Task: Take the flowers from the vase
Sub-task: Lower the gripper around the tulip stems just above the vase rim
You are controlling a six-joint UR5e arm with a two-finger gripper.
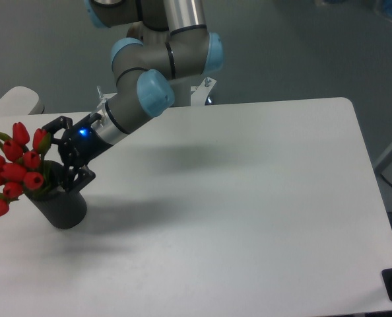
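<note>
Claw [63,153] is being held spread just beside flowers [14,166] at vase [61,205] mouth; if closed off-ctr, vase is likely being tipped on counter [249,211].

White bench [249,198], rounded corners, one item standing on it.
A dark cylindrical vase [63,206] stands upright near the bench's left edge, its base resting directly on the surface.

A lab is showing here: a robot arm [158,63] is working at a bare white bench [249,218] over grey flooring [301,46].
</note>
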